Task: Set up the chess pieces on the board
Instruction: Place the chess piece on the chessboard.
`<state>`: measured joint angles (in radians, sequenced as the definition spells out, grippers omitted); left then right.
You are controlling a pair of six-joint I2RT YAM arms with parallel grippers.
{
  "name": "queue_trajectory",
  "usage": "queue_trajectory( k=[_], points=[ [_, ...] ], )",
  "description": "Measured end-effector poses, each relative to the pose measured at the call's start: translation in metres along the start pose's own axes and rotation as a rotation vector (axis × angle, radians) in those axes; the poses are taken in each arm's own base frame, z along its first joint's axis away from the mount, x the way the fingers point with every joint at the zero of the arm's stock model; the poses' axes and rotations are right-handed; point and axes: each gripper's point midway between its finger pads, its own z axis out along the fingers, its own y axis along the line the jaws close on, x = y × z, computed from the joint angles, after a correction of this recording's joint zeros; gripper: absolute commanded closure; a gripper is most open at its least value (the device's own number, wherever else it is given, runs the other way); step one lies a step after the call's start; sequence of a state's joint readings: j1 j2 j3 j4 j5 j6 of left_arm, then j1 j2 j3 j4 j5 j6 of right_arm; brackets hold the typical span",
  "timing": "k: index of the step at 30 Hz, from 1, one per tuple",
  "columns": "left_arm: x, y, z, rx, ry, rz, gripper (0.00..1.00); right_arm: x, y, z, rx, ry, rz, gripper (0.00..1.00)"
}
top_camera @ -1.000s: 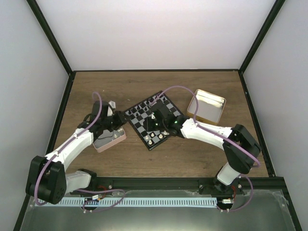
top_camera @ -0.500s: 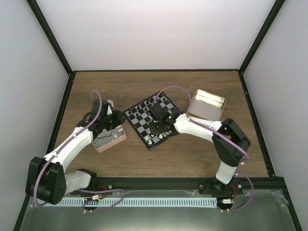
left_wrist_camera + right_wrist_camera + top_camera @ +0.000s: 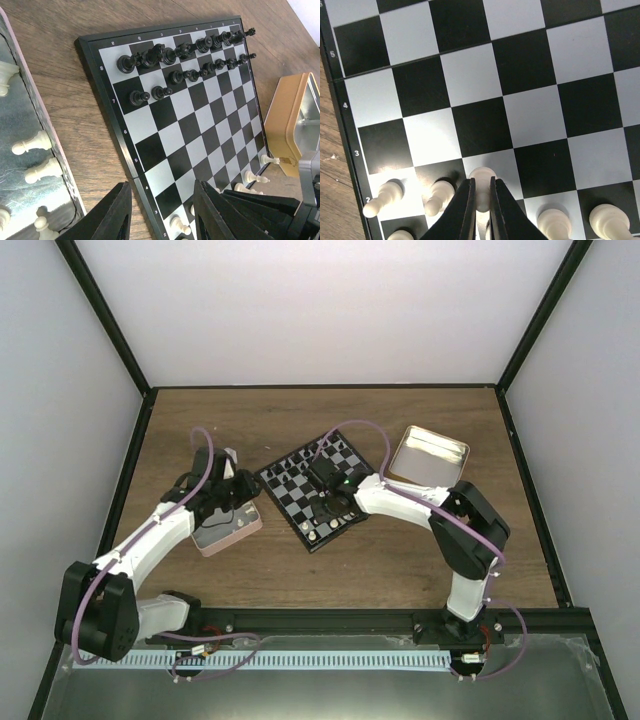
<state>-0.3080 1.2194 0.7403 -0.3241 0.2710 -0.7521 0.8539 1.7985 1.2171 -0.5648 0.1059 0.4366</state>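
The board lies at an angle in the middle of the table. Black pieces fill its two far rows. White chess pieces stand along its near rows. My right gripper is shut on a white pawn over a silvery square in the second row, beside two standing pawns. My left gripper hangs open and empty over the board's left rim, next to the pink tin. More white pieces lie in that tin.
A gold tin sits just right of the board and shows in the left wrist view as well, gold tin. The pink tin lies left of the board under my left arm. Black frame rails edge the table.
My right arm's elbow has swung left toward the board while its gripper stayed shut over the near rows. The left arm has barely moved.
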Motion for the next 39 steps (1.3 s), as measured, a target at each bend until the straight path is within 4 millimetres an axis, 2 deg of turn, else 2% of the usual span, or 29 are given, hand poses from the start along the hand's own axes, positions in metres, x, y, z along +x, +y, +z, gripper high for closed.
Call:
queue_trajectory(
  k=[6,13,18,25,31,39],
  points=[
    [0.001,0.001,0.001,-0.001,0.006,-0.001,0.64,0.006,-0.002,0.003,0.011,0.023,-0.010,0.89],
    [0.002,0.001,0.001,-0.002,0.006,-0.001,0.64,0.003,-0.002,0.001,0.012,0.021,-0.017,0.80],
    [0.001,0.002,0.001,-0.007,0.001,-0.001,0.62,-0.002,0.000,-0.001,0.009,0.008,-0.016,0.80],
    [-0.008,0.011,-0.005,-0.056,-0.064,0.003,0.56,-0.003,-0.001,-0.001,0.014,0.004,-0.014,0.79],
    [-0.011,0.027,-0.007,-0.123,-0.107,-0.002,0.55,-0.003,-0.001,-0.001,0.013,0.003,-0.014,0.79],
    [-0.011,0.032,-0.007,-0.143,-0.113,-0.004,0.55,-0.002,0.001,-0.001,0.003,0.008,-0.019,0.79]
  ],
)
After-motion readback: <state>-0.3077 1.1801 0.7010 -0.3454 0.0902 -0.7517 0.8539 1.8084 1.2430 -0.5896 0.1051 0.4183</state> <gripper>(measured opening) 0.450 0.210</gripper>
